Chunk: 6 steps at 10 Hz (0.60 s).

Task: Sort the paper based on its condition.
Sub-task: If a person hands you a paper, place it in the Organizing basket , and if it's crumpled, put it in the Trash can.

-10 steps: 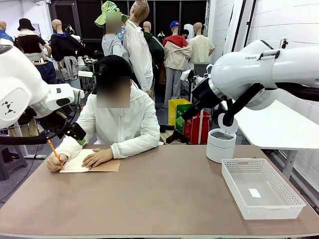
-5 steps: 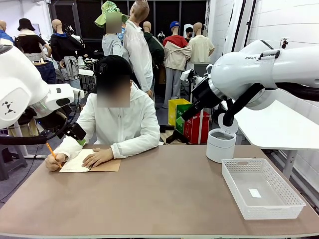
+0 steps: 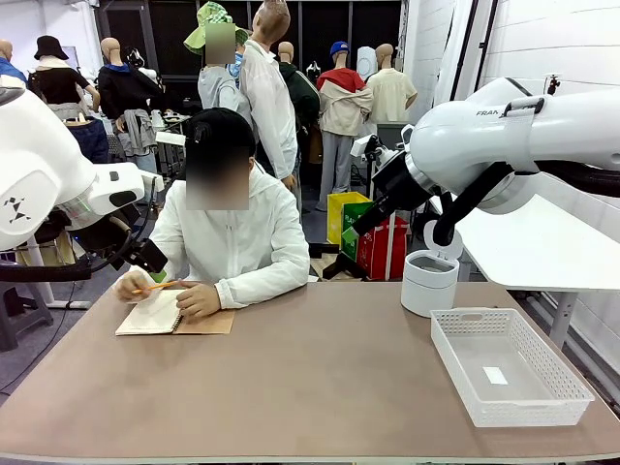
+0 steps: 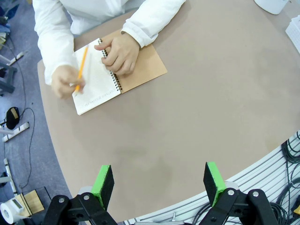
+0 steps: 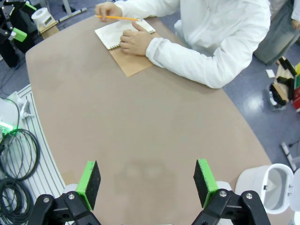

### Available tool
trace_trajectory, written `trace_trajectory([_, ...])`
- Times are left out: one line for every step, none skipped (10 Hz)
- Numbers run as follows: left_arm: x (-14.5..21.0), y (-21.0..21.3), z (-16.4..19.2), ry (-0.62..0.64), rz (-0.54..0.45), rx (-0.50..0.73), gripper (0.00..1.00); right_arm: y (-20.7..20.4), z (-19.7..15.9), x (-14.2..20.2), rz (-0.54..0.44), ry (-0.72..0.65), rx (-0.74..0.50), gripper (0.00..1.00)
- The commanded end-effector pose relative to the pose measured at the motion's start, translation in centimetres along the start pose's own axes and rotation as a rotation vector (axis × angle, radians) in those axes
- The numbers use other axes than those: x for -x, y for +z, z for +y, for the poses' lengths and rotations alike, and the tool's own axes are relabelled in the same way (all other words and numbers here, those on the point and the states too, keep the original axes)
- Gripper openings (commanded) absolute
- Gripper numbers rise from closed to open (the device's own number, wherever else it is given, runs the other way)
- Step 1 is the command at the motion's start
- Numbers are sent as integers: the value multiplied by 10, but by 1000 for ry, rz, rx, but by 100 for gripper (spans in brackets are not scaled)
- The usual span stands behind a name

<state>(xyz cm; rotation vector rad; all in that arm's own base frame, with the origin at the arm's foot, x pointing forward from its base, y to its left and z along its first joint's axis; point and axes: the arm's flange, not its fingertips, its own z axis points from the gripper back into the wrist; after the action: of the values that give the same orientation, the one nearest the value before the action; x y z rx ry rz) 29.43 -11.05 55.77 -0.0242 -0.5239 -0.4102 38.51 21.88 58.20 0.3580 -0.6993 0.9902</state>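
A person sits at the far left of the table with a spiral notebook [image 3: 174, 318] lying open on its brown cover. One hand [image 4: 118, 52] presses the white page [image 4: 96, 82] flat, and the other holds an orange pencil [image 4: 81, 63] above it. Loose paper is out of view. My left gripper [image 4: 158, 183] hovers open high over the table's near edge, nothing between its green pads. My right gripper [image 5: 146, 183] also hangs open and empty above the bare tabletop, far from the notebook [image 5: 123, 35].
A white mesh basket [image 3: 562, 383] stands at the front right with a small white label on its floor. A white lidded bin [image 3: 429, 281] sits behind it. Cables [image 5: 14, 159] lie on the rail beside the table.
The person's pencil hand has lifted from writing, and the pencil now lies level over the page. Neither arm has moved.
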Motion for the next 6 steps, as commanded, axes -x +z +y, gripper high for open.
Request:
trace_trajectory([0, 0, 0, 0, -1, 2, 100, 1, 0, 0, -2, -2, 0, 100])
trace_trajectory([0, 0, 0, 0, -1, 2, 100, 1, 0, 0, -2, -2, 0, 100])
trace_trajectory([0, 0, 0, 0, -1, 2, 100, 1, 0, 0, -2, -2, 0, 100])
trace_trajectory([0, 0, 0, 0, -1, 2, 100, 1, 0, 0, -2, -2, 0, 100])
trace_trajectory([0, 0, 0, 0, -1, 2, 100, 1, 0, 0, -2, -2, 0, 100])
trace_trajectory([0, 0, 0, 0, -1, 2, 100, 1, 0, 0, -2, -2, 0, 100])
